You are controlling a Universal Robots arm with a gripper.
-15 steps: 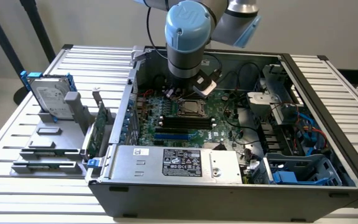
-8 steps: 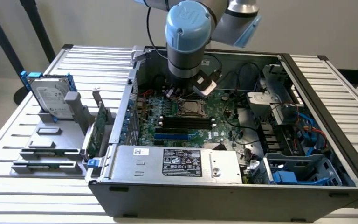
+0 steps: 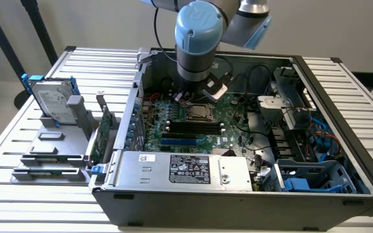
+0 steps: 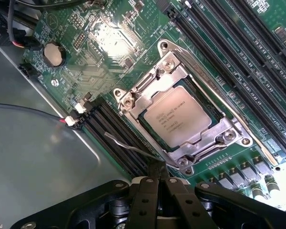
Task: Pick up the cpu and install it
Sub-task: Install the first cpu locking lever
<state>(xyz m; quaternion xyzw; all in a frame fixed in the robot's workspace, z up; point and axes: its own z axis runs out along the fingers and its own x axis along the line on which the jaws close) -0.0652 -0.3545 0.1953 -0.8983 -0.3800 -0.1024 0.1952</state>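
- We saw the cpu [image 4: 177,116] seated inside the socket frame [image 4: 169,64].
- Our gripper [image 4: 157,168] was pinched together, holding nothing, beside the retention lever [image 4: 128,145].
- We judged gentle, square pressure wisest.

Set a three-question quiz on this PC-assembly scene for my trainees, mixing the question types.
1. True or false: the cpu lies inside the metal-framed socket.
2. The hard drive stands: A) in the grey holder outside the computer case, on the exterior view's left; B) inside that case; C) flat atop the power supply.
3. Fill in: the end effector hangs over the green ___.
Key: 1 true; 2 A; 3 motherboard.
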